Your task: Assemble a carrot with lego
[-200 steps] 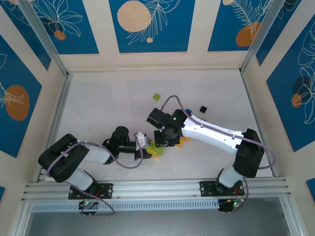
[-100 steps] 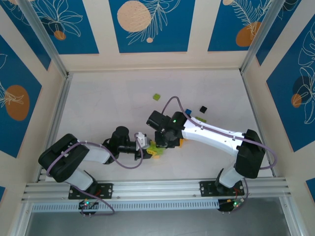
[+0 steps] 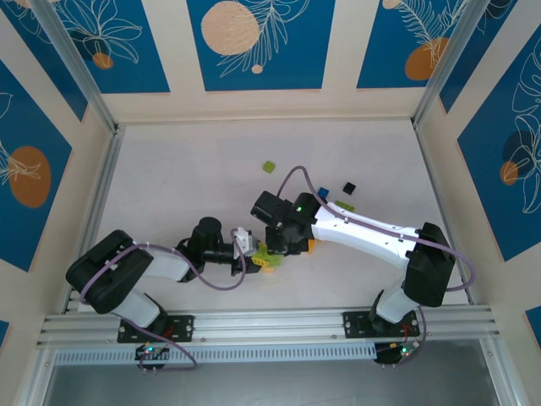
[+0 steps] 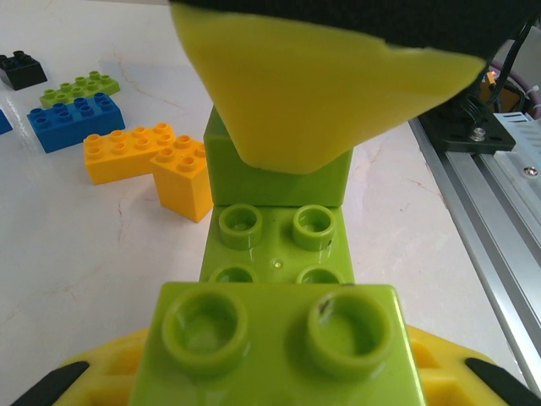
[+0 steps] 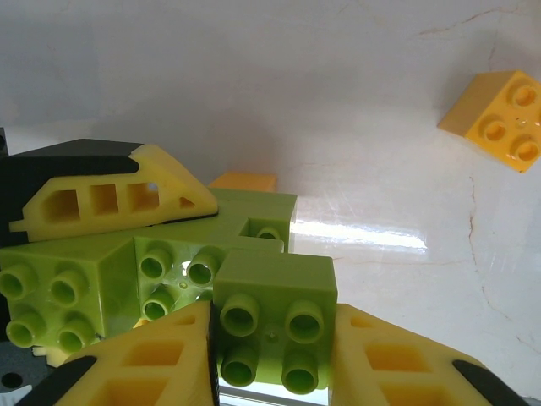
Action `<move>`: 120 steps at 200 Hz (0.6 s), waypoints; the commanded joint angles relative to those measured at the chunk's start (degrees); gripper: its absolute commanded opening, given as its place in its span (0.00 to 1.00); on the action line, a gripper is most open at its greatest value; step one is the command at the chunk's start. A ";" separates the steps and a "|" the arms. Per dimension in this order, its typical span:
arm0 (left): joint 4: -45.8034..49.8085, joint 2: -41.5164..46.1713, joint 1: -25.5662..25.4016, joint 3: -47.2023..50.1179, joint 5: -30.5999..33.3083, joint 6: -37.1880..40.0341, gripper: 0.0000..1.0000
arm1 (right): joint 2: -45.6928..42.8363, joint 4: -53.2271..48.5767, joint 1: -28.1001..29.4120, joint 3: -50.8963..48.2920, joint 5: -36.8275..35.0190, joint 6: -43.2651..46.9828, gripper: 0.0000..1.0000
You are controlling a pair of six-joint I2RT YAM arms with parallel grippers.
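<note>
Blue-and-cream panels point(image 3: 254, 42) box in a white worktop point(image 3: 169, 186), and I have both arms reaching in to meet near its front middle. My right arm point(image 3: 372, 233) stretches long across from its side, while my left arm point(image 3: 127, 271) is folded shorter.

The left claw point(image 3: 254, 251) is pressed together on the near end of a lime green lego stack point(image 4: 275, 254). The stack's long axis runs straight ahead of that claw, toward the other one. The right claw point(image 3: 275, 245) comes down on the far end from above. Its fingers look pinched on a small green block point(image 5: 275, 326) that touches that end of the stack; I cannot tell whether it is fully seated.

As I judge it, the next move turns on that line. The left claw braces the stack and the right presses its block down onto the studs.

Ahead and to the left of the left claw, apart from the stack, lie orange bricks point(image 4: 127, 152), a blue brick point(image 4: 74, 121), and farthest off a tiny black one point(image 4: 21, 68). The right arm looks nearer to the orange ones.
</note>
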State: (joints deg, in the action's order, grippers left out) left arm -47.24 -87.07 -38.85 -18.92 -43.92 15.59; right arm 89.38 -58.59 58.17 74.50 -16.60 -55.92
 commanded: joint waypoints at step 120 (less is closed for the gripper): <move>3.11 -1.09 0.17 -1.29 0.13 1.15 0.43 | -6.66 -7.46 1.17 4.83 -6.08 6.05 0.74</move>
State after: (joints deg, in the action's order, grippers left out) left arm -46.33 -87.18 -38.89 -19.44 -43.88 15.55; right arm 86.19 -63.44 58.92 78.04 -21.37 -51.16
